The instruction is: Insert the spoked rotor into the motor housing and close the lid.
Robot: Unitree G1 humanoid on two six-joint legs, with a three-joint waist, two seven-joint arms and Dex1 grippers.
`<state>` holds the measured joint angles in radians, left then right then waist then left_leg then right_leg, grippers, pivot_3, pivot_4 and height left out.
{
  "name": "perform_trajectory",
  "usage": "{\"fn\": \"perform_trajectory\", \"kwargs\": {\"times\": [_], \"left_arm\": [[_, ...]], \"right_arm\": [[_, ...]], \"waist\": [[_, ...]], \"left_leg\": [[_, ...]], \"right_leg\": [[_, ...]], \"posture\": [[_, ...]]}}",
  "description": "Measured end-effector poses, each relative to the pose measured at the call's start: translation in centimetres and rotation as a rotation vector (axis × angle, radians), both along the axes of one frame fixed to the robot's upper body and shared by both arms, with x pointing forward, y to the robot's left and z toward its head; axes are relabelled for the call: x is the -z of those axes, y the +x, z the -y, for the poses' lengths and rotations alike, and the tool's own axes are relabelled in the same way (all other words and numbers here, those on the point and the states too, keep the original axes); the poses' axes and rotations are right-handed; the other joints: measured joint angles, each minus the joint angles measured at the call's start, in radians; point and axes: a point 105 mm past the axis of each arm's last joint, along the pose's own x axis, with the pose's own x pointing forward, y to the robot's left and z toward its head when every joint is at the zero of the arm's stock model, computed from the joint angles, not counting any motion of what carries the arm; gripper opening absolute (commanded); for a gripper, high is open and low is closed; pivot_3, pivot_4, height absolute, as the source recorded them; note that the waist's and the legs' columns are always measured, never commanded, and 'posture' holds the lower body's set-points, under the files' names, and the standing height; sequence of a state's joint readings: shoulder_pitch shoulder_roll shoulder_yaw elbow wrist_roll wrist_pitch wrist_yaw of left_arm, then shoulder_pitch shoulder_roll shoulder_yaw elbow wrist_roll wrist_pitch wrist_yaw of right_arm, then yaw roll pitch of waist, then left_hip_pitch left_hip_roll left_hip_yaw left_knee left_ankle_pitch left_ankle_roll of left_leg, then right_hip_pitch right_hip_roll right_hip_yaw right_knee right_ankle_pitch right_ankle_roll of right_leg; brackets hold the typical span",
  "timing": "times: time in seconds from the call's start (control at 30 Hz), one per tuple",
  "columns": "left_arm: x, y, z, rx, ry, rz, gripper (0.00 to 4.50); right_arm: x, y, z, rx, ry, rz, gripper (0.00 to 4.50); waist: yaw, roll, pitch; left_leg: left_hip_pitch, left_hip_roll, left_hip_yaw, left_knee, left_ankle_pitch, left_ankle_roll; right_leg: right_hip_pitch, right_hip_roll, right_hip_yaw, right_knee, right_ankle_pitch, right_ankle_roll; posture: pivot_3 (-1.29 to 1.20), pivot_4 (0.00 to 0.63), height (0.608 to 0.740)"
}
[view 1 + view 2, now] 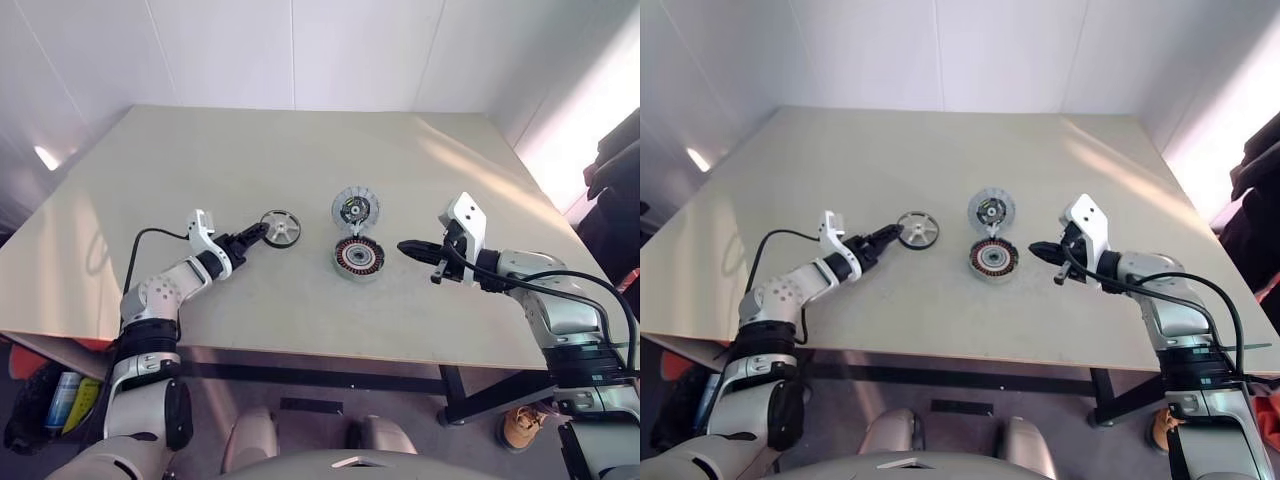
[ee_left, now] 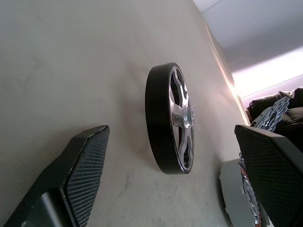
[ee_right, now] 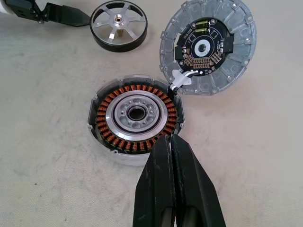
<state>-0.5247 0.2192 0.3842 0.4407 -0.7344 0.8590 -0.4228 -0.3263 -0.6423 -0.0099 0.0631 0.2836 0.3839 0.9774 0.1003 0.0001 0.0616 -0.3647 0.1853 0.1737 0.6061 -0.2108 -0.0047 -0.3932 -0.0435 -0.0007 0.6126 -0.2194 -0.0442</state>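
Note:
The spoked rotor (image 1: 280,228), a silver wheel with a dark rim, lies flat on the table left of centre. My left gripper (image 1: 261,232) is open, its padded fingers (image 2: 85,175) spread just short of the rotor's rim with nothing between them. The motor housing (image 1: 358,257) sits at the centre, its coppery coils (image 3: 102,118) facing up around a silver central hub. Just behind it lies the finned lid (image 1: 355,209), board side up and joined to the housing by a short wire. My right gripper (image 1: 406,247) is shut and empty, its tip (image 3: 170,142) above the table to the right of the housing.
The pale table (image 1: 300,150) has open room all around the three parts. Its front edge (image 1: 300,350) runs below both arms. A dark seat (image 1: 615,180) stands beyond the right edge.

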Motion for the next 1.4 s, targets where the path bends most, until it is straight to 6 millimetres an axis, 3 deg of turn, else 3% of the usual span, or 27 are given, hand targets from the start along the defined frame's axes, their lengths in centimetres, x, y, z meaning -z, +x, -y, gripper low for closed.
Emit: {"fn": "perform_trajectory", "kwargs": {"times": [0.43, 0.53, 0.73, 1.37, 1.4], "left_arm": [[0.4, 1.8, 1.9, 0.053, 0.027, -0.006, 4.5], [0.6, 1.9, 2.3, 0.066, 0.038, -0.003, 3.84], [1.3, 1.6, 2.5, 0.075, 0.036, -0.023, 1.93], [1.3, 0.6, 3.6, 0.131, -0.011, -0.007, 1.93], [1.3, 0.7, 3.6, 0.13, -0.01, -0.006, 1.76]], "right_arm": [[-0.4, 0.5, -0.8, 0.009, 0.022, 0.028, 0.04], [-0.5, 0.7, -0.9, 0.014, 0.027, 0.034, 0.0], [-0.5, 0.7, -1.0, 0.018, 0.029, 0.036, 0.0], [-1.0, 1.0, -1.3, 0.013, 0.032, 0.058, 0.0], [-1.0, 1.1, -1.3, 0.013, 0.033, 0.059, 0.0]], "waist": [[0.006, 0.001, 0.0], [0.007, 0.001, 0.0], [0.007, 0.001, 0.0], [0.0, 0.001, 0.0], [0.0, 0.001, 0.0]], "left_leg": [[0.002, -0.005, 0.0, -0.002, 0.005, 0.005], [0.002, -0.005, 0.0, -0.002, 0.006, 0.005], [-0.002, -0.005, 0.0, -0.004, 0.005, 0.007], [-0.005, -0.005, 0.0, -0.007, 0.005, 0.009], [-0.005, -0.005, 0.0, -0.007, 0.005, 0.009]], "right_leg": [[0.011, -0.015, -0.013, -0.004, -0.001, 0.003], [0.014, -0.017, -0.017, -0.005, -0.001, 0.003], [0.013, -0.02, -0.021, -0.007, -0.002, 0.005], [0.009, -0.02, -0.022, -0.007, -0.004, 0.005], [0.008, -0.02, -0.022, -0.007, -0.004, 0.005]], "posture": [[0.0, 0.0, 0.74], [0.0, 0.0, 0.74], [0.0, 0.0, 0.74], [0.0, 0.0, 0.74], [0.0, 0.0, 0.74]]}}
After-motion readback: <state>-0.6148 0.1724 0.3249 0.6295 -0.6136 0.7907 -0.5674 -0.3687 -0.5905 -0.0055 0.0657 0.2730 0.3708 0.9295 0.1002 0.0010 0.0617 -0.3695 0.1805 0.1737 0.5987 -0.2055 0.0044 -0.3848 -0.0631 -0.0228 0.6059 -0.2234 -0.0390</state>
